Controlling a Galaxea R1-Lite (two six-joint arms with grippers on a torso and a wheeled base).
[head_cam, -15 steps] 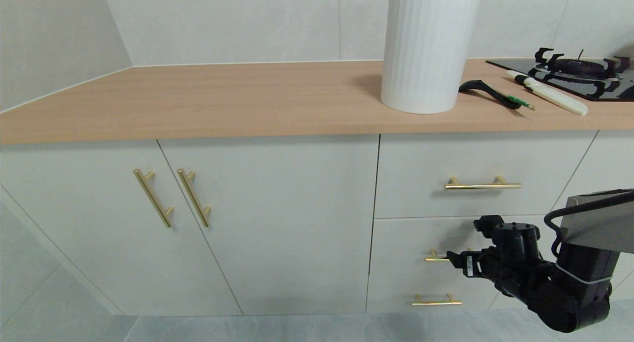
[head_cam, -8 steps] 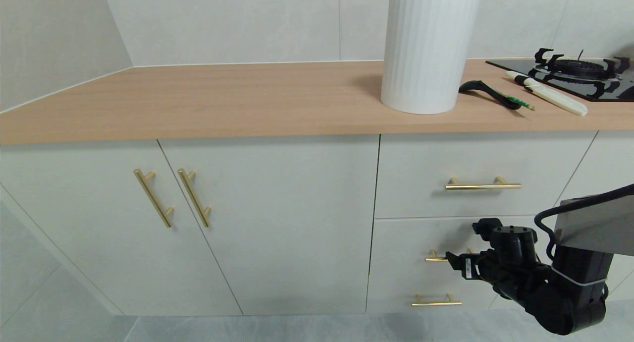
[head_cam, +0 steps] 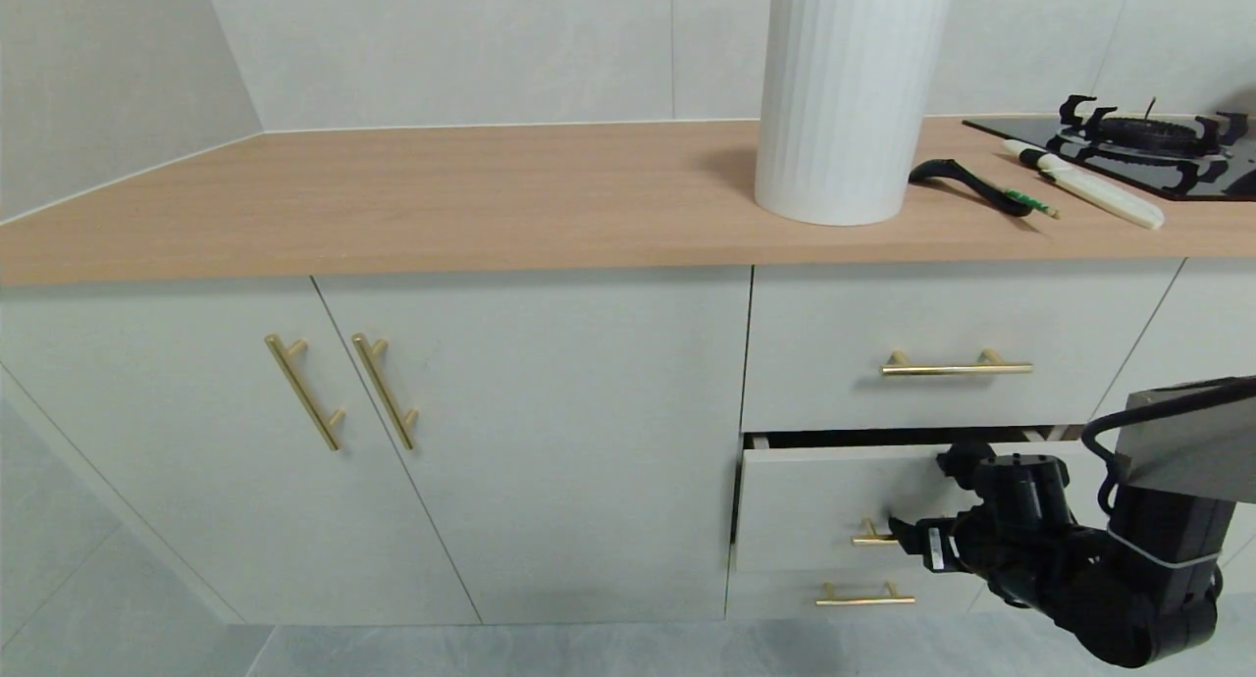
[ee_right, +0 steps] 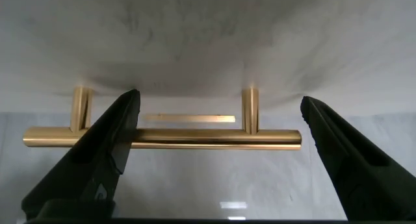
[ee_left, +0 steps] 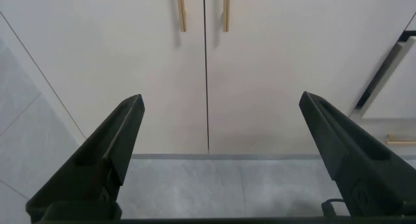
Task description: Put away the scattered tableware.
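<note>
Gripper work first: resting the right gripper (head_cam: 898,537), jaws spread and unclenched, below the table (head_cam: 442,196) at the middle drawer (head_cam: 824,486), standing slightly ajar, brass handle (ee_right: 162,137) lying across between the jaws. Hanging the left gripper (ee_left: 221,97) released too, holding nothing. Judging this the drawer-opening step; next calling for a straight outward pull, then fetching the black utensil (head_cam: 967,182) and white knife (head_cam: 1089,188) lying on the table.

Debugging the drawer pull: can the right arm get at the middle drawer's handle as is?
Probably yes. The right gripper sits right at the gold handle, jaws open with the bar running across between them, nothing in the way. The middle drawer is ajar.
</note>
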